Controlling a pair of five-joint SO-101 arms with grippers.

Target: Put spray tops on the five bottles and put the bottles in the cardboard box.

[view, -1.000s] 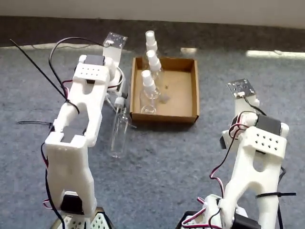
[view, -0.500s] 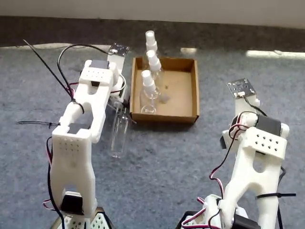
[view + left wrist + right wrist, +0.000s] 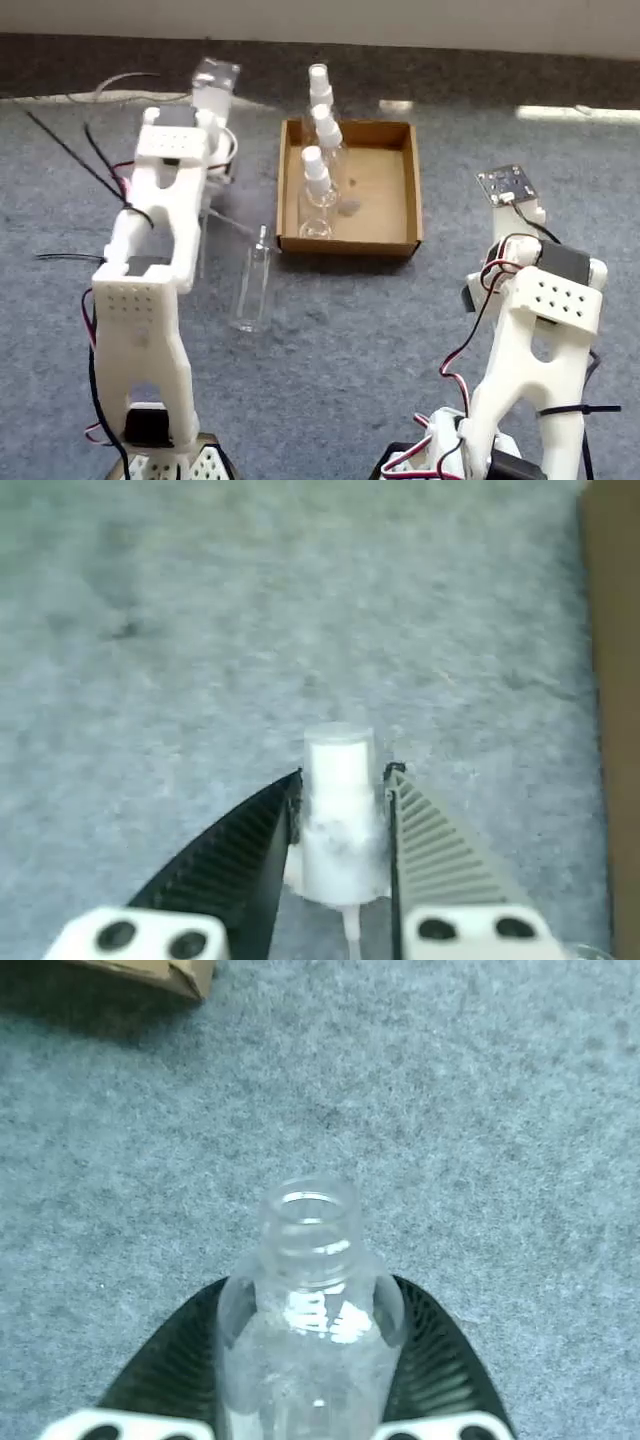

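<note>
lower right, the right end effector (image 3: 310, 1305) grips an open bottle (image 3: 310, 1245). left of middle, a bare bottle (image 3: 252, 285) lies on the worktop (image 3: 380, 320). upper left, the left end effector (image 3: 342, 778) pinches a spray top (image 3: 340, 830). top middle, the box (image 3: 405, 185), with three topped bottles (image 3: 316, 190) in a row along its left side.

The left tool (image 3: 343, 775) and right tool (image 3: 312, 1288) are clenched.

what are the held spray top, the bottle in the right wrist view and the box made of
The spray top looks like opaque white plastic, matte. The bottle is clear and glossy, plastic or glass; highlights glint on its shoulder. The box is dull brown cardboard with raw cut edges.
</note>
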